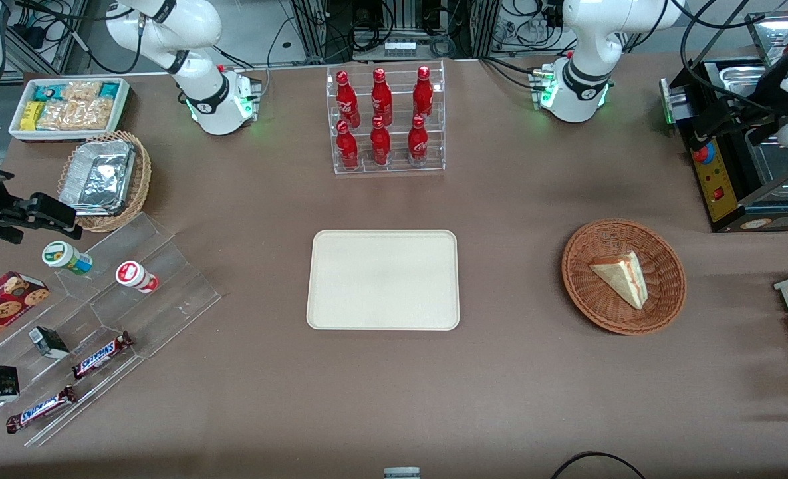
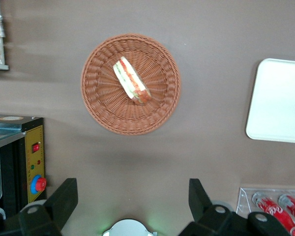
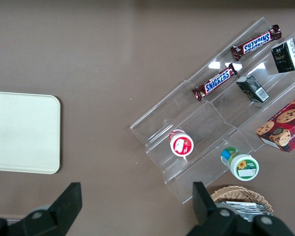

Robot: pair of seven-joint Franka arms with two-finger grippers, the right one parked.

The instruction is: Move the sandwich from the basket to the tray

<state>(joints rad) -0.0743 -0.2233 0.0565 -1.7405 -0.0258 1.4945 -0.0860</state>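
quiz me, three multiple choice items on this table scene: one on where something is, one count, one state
1. Where is the sandwich?
A. in the basket
B. on the tray
C. on the bare table

2. How many red bottles stand in the clear rack?
A. four
B. six
C. eight

3. How is the hand?
A. shut on the sandwich
B. shut on a bottle
C. open, holding nothing

Key: 1 A, the wedge lies inside the woven bowl. 2 B, two rows of three. 3 C, in the left wrist view its fingers stand wide apart, high above the table near the basket, with nothing between them.
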